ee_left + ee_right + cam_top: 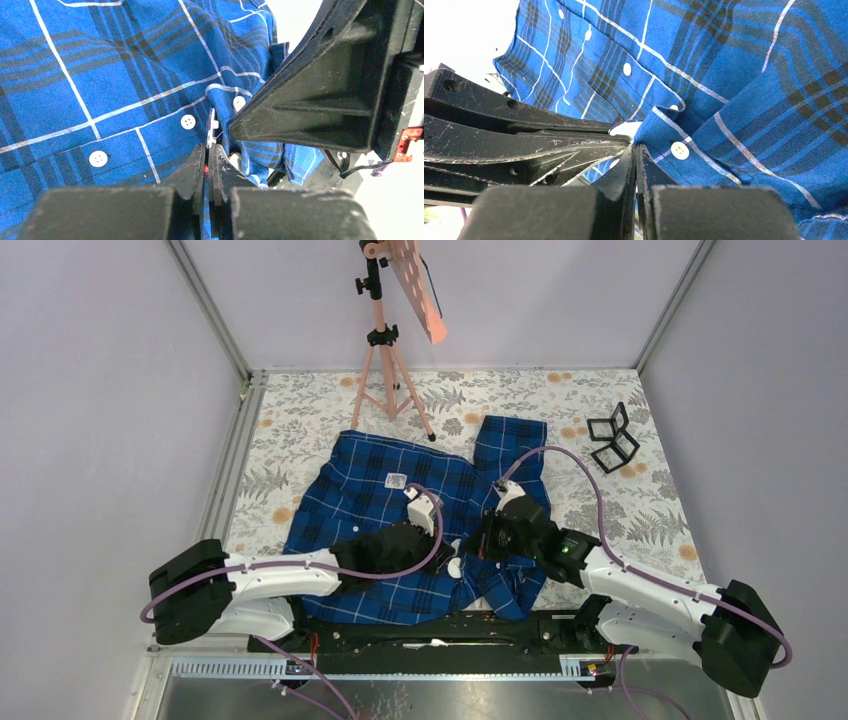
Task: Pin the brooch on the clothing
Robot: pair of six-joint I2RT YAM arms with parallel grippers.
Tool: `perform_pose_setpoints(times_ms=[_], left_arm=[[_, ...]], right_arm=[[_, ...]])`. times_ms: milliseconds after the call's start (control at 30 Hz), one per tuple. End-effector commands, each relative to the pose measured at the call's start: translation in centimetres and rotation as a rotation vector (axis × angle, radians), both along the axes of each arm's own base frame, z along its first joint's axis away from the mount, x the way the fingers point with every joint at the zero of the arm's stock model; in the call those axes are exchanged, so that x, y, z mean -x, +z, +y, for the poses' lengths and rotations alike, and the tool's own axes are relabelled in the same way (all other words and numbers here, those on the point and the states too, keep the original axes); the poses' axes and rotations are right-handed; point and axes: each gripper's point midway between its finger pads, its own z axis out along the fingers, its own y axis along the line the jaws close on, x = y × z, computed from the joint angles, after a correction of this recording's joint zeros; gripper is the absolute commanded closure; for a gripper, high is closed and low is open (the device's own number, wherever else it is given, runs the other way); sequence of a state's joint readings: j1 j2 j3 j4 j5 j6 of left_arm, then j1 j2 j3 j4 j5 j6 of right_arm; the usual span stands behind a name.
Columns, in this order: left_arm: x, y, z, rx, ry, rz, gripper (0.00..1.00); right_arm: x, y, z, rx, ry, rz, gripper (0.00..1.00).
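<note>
Reaches in low from 9 o'clock with left gripper (207, 147), pinched tight on small white brooch (212, 125) held edge-on. Meets right gripper (636, 147) coming from 4 o'clock, clamped onto button edge of clothing (350, 490), spread mid-table (600, 510). Shows white neck label (396, 481) toward 12 o'clock, print unreadable.

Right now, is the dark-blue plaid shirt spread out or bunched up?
Mostly spread: the dark-blue plaid shirt lies flat on the floral tabletop, but its buttoned edge is bunched up.
</note>
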State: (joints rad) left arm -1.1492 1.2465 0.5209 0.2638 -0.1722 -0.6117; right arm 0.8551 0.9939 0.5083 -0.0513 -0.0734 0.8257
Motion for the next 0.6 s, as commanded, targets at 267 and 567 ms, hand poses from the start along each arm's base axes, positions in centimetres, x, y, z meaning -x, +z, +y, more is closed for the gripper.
perform_pose_setpoints(times_ms=[267,567], left_arm=[[0.0,4.6,-0.9,0.232,0.034,-0.008,1.00],[0.0,5.6,-1.3,0.318,0.050,0.046,1.00]], right_arm=[[0.0,-0.6,0.4,-0.041,-0.015,0.002,1.00],[0.3,-0.8,0.3,-0.042,-0.007,0.007,1.00]])
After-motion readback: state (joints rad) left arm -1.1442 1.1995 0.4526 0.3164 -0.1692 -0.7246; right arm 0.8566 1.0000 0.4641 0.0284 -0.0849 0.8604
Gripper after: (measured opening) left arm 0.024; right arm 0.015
